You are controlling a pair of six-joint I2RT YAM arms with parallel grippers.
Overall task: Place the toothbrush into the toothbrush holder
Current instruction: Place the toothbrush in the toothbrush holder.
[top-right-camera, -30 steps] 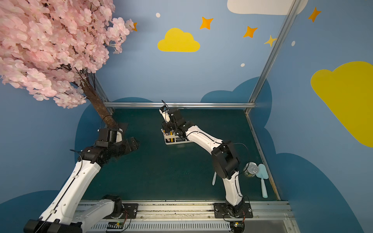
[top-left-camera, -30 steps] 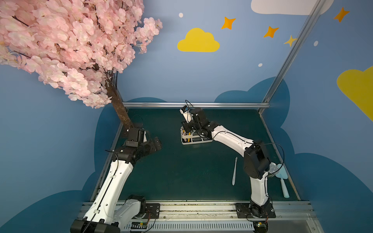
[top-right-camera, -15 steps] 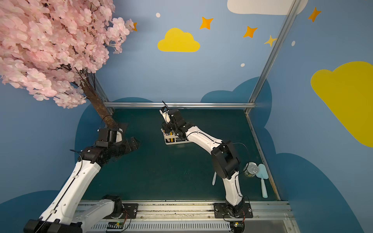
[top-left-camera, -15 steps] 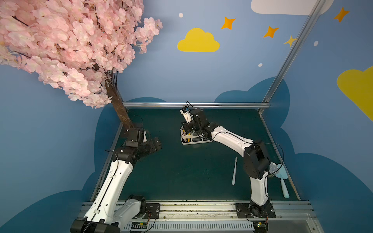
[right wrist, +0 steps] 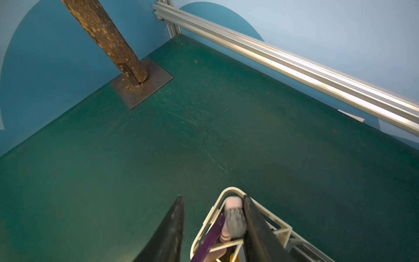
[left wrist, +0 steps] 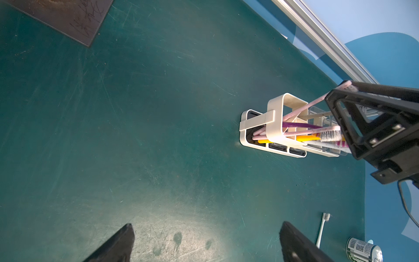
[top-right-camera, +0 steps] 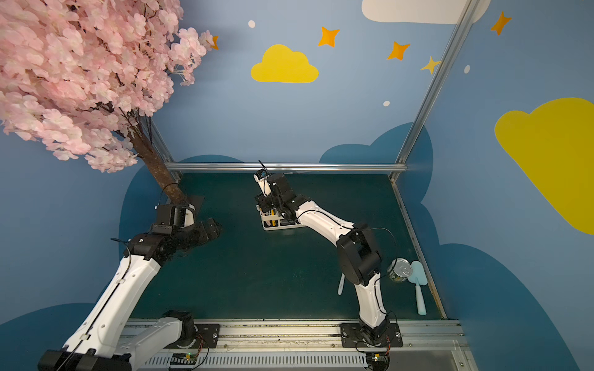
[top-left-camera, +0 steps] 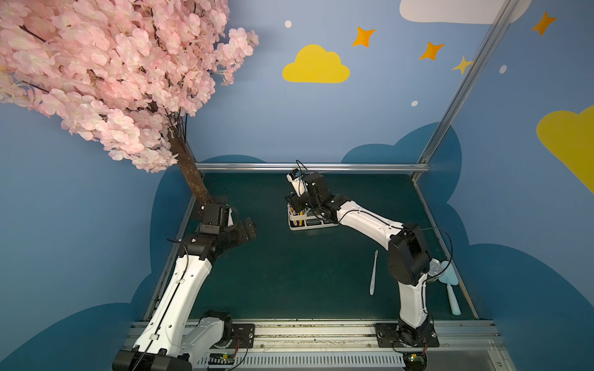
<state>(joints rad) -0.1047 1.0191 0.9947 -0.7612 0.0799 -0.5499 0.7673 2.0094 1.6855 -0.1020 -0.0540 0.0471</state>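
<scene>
Indoors, scratched green tabletop (top-left-camera: 289,273), toothbrush holder (top-left-camera: 308,227), blue cloud-painted walls (top-left-camera: 321,128)

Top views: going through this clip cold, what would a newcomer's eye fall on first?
The pink blossom tree filling the far left corner grabs attention first. Next comes the right gripper, jaws apart, poised over the white toothbrush holder at the back middle of the green table, with coloured brushes crowding its slots. A lone white toothbrush lies flat on the table near the right arm's base.
</scene>
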